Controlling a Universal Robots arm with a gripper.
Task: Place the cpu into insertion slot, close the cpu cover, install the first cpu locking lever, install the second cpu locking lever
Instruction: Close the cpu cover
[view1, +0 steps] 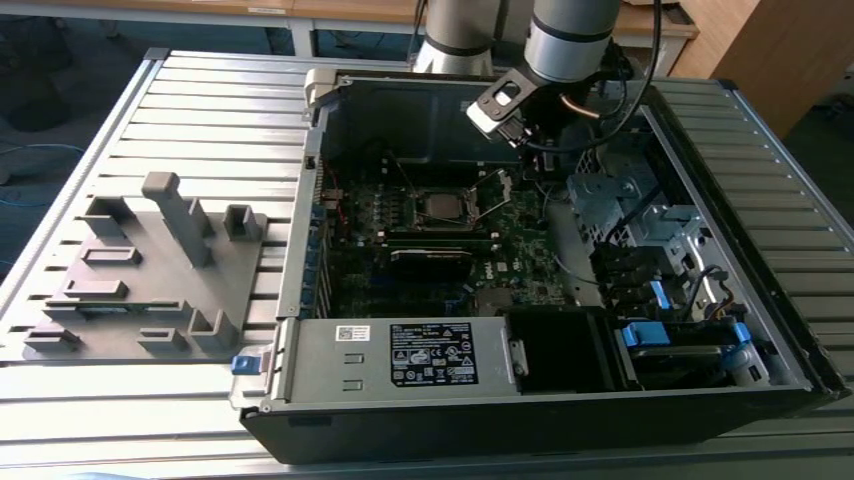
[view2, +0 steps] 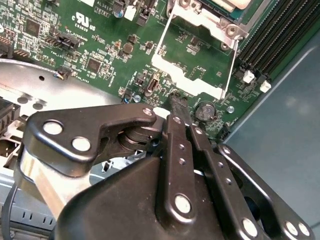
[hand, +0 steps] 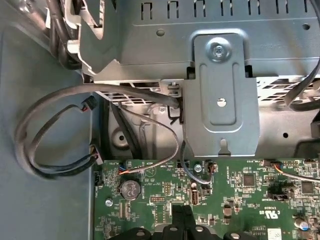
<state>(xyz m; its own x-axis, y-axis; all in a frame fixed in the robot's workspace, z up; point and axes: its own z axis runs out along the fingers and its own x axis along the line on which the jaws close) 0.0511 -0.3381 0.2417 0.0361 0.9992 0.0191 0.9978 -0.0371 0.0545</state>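
gripper (view2: 178, 102) (tips together), cpu cover (view2: 205, 17) cropped

An open computer case (view1: 534, 438) lies on the slatted table (view1: 200, 100); outside it, toward the exterior view's left, stands a grey moulded fixture (view1: 147, 290); inside it sit a labelled power supply (view1: 400, 355), blue tabs (view1: 643, 333), a grey drive cage (hand: 225, 100), looped grey cables (hand: 130, 91).
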